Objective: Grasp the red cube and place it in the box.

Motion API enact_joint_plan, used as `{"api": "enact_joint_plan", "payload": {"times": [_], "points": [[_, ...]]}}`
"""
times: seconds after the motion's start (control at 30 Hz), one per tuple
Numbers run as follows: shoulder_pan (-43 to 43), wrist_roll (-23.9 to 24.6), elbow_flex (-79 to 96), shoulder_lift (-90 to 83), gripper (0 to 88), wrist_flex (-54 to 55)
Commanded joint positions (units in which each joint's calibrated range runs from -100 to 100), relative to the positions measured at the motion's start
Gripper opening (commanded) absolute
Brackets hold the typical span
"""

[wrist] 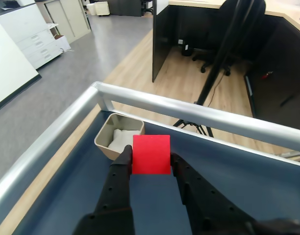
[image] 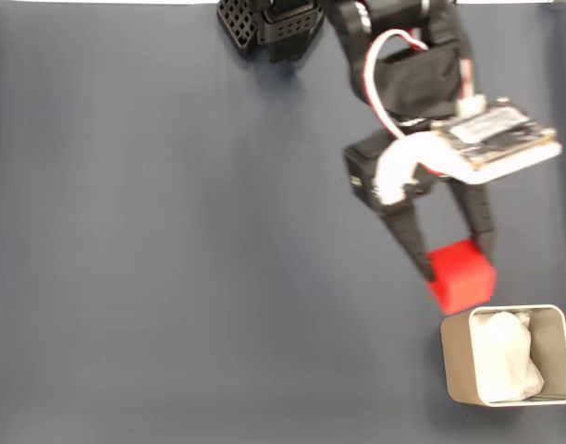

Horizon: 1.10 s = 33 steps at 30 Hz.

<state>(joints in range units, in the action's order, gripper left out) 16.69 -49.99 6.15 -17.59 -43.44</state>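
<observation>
While the cube [image: 461,275] sits pinched between my two fingers, it shows lower right of the fixed view, just above and left of the box [image: 457,363]. Gripper [image: 457,262] is closed on it, one black finger [image: 409,237] on each side, tips pointing down-frame. Cube looks lifted off the mat [image: 172,240], though I can't tell how high.

Wrist view: cube [wrist: 151,154] at centre frame, fingers [wrist: 121,169] pressed against its left and right faces. Box [wrist: 103,141] is just behind it, up and left, partly hidden by the cube. White padding [wrist: 121,139] visible inside. Same padding fills the box in the fixed view [image: 510,365].

Box sits near the mat corner, close to the metal rail [wrist: 189,111] at the table edge. Arm [image: 403,65] enters from top of the fixed view; board [image: 500,137] mounted above the gripper.
</observation>
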Motion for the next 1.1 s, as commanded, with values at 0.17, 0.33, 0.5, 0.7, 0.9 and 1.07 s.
{"api": "enact_joint_plan", "payload": {"times": [0.17, 0.33, 0.5, 0.7, 0.9, 1.07], "points": [[5.04, -1.71, -12.63, 8.4, 0.0, 4.09], [6.04, -1.61, -17.74, 13.95, 0.0, 4.34], [6.18, -0.83, -21.2, 18.54, 0.0, 3.85], [6.46, -0.39, -25.95, 24.86, 0.0, 4.01], [6.53, -0.34, -29.23, 29.54, 0.0, 4.17], [6.53, -0.44, -32.52, 33.62, 0.0, 4.17]]}}
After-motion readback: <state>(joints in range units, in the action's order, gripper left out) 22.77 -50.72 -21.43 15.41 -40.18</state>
